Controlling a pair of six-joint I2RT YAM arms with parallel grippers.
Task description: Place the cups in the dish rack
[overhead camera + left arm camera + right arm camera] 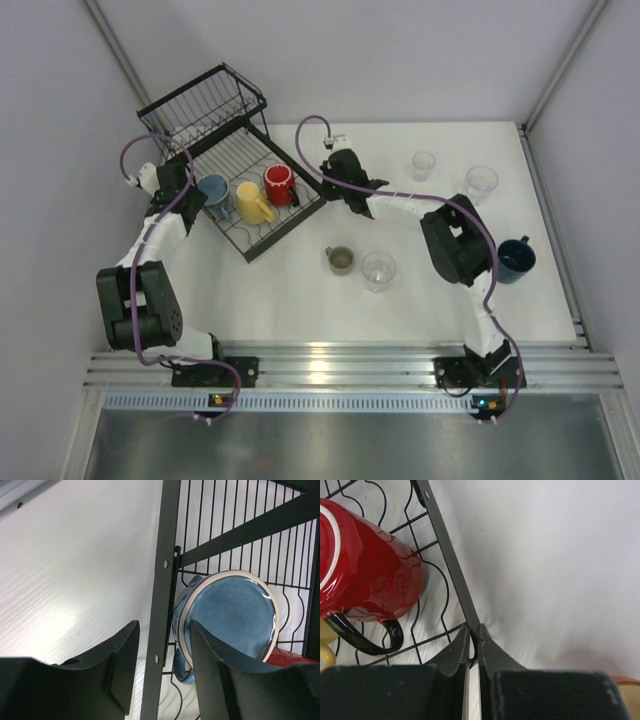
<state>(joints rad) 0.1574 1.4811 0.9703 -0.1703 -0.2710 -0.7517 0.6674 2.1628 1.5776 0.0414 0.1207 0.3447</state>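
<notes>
Blue mug [230, 612] in dish rack [168, 530] beside open L claw [163, 626]; R claw [475, 628] closed on rim

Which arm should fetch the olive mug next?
Probably right: the right gripper sits nearer the olive mug, though its jaws pinch the dish rack rim. The left gripper is across the rack.

Three cups [250, 200] lie inside the dish rack [200, 115].

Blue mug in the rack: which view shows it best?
Left wrist: the blue mug is large and close, rim and handle clear, just inside the rack. Top view shows it small beside the yellow mug. Right wrist misses it.
</notes>
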